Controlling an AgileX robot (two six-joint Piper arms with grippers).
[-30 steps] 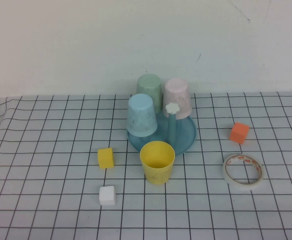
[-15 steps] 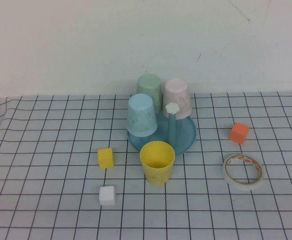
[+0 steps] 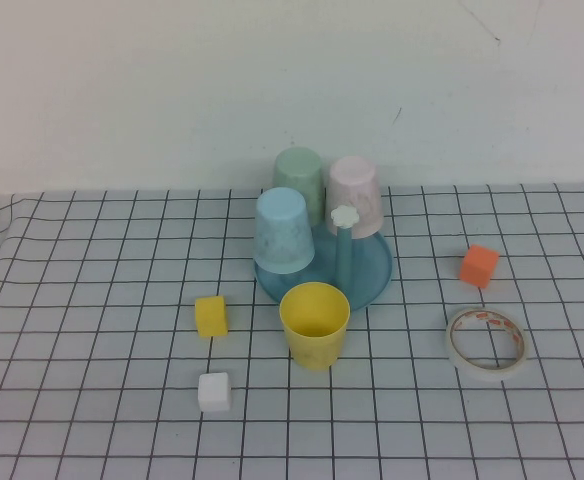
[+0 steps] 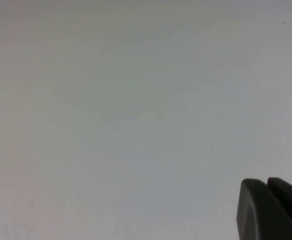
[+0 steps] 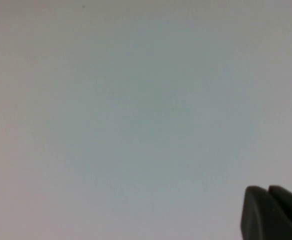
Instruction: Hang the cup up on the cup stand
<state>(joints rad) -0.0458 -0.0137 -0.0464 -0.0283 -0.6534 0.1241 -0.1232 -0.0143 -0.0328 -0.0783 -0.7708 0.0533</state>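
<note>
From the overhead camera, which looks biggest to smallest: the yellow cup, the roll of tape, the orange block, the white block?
1. Roll of tape and yellow cup: too alike to rank.
2. Orange block.
3. White block, slightly smaller though nearer the camera.

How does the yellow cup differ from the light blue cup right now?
The yellow cup stands upright, mouth up; the light blue cup is upside down. The yellow cup sits on the table in front of the cup stand; the light blue cup is on the stand. Both are tapered and handleless, similar in size.
</note>
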